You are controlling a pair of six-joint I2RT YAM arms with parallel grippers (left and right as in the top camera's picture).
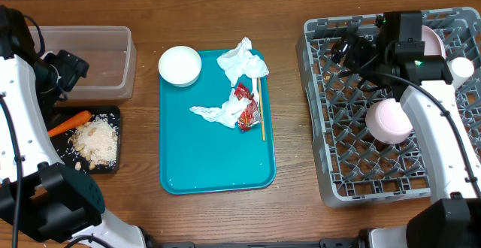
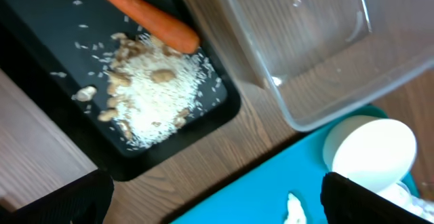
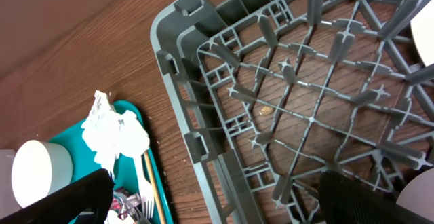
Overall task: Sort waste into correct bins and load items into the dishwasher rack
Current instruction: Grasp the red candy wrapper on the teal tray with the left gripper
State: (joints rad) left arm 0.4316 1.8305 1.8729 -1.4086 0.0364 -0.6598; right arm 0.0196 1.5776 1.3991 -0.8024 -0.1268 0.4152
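**Both hands empty; tray not yet cleared**

Step in hand: we judge this a pause between picks. The left hand [image 2: 217, 190] hangs over the corner where the two bins meet, fingers wide apart, nothing between them. The right hand [image 3: 213, 183] hovers above the far-left corner of the grey plastic dishwasher rack [image 1: 319, 113], fingers likewise spread and empty.

Containers:
- The rack holds an upturned pink round bowl [image 1: 389, 120], a pink plate [image 1: 433, 39] and a white cup [image 1: 460, 69] across its middle and right side. The arm hides part of them.
- In the clear plastic rectangular bin [image 1: 113, 41] we see nothing.
- The black shallow tray [image 1: 113, 113], just in front of the bin, holds an orange carrot [image 1: 69, 122] and a heap of white rice [image 1: 95, 139].
- The teal rectangular tray [image 1: 218, 165], mid-counter, carries a white round bowl [image 1: 179, 65] at its far-left corner. It also carries a crumpled white tissue [image 1: 242, 64], a second flatter white tissue [image 1: 216, 113], a red foil wrapper [image 1: 246, 105] and a pale wooden chopstick [image 1: 260, 109] beside the wrapper.

Next move, as we read it: one hand reaches to the teal tray. The tissues and wrapper look bound for the clear bin, which the left hand is nearest. The bowl and chopstick belong in the rack. The chopstick lies flat and thin, so it calls for a low, precise pinch.
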